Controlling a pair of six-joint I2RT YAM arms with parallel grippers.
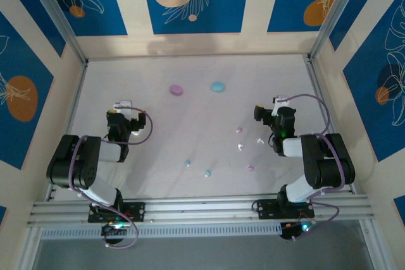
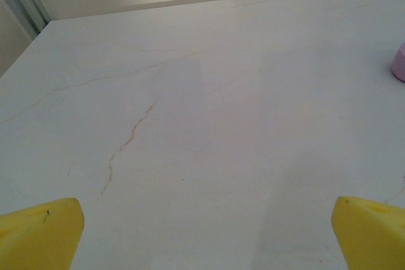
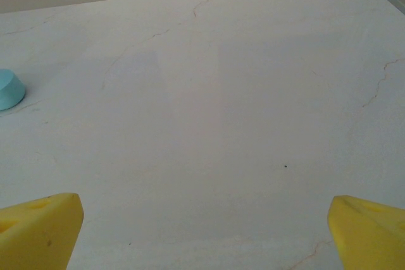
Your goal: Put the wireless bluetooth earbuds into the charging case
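Two oval charging cases lie at the back middle of the table, a pink one (image 1: pixel 176 90) and a light blue one (image 1: pixel 218 86). Tiny earbuds are scattered nearer the front: two light blue (image 1: pixel 187 163) (image 1: pixel 207 173), two white (image 1: pixel 240 147) (image 1: pixel 259 140), two pink (image 1: pixel 238 130) (image 1: pixel 250 169). My left gripper (image 1: pixel 123 105) hovers at the left, open and holding nothing, far from the earbuds. My right gripper (image 1: pixel 278 101) stands open at the right, just behind the white earbuds. The pink case (image 2: pixel 400 61) peeks in at the left wrist view's right edge; the blue case (image 3: pixel 9 88) sits at the right wrist view's left edge.
The white marble-patterned table (image 1: pixel 190 124) is walled by blue and cream panels on three sides. Metal posts (image 1: pixel 60 23) stand at the back corners. A rail (image 1: pixel 202 210) carrying both arm bases runs along the near edge.
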